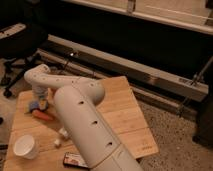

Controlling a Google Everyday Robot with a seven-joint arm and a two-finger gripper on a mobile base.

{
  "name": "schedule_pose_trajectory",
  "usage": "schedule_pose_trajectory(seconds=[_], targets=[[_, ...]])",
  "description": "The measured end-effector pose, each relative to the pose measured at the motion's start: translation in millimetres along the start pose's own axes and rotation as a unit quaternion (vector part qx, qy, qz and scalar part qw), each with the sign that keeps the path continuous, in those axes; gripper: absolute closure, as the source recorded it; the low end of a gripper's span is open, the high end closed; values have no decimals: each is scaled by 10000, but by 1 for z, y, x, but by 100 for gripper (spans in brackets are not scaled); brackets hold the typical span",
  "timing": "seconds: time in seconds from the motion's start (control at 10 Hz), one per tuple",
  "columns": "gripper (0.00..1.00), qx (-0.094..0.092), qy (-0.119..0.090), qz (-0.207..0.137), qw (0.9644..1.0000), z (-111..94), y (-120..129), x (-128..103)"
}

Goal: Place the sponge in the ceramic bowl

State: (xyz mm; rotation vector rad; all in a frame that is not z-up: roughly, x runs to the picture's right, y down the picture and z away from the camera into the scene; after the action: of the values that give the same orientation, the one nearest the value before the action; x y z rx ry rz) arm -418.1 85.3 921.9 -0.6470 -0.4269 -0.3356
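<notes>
Blue-grey sponge (33, 105) lies on the desk (125, 115) by its left edge, just front-left of the gripper (39, 93) hanging above it, state not discernible, with the orange-red bowl (50, 93) just right, partly hidden by the arm (85, 122).

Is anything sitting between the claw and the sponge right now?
Nothing visible does. The claw hangs right over the sponge. The carrot lies beside the sponge, nearer the camera, not between them.
</notes>
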Motion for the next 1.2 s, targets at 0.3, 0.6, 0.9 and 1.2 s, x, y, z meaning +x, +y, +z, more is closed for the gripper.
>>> schedule_pose_trajectory(seconds=[0.3, 0.6, 0.9, 1.2], targets=[[99, 43, 37, 36, 10000, -8, -5, -3], [100, 614, -138, 191, 9978, -69, -34, -13], [100, 1326, -328, 500, 9894, -147, -54, -5], [100, 1867, -362, 1244, 9738, -193, -57, 50]])
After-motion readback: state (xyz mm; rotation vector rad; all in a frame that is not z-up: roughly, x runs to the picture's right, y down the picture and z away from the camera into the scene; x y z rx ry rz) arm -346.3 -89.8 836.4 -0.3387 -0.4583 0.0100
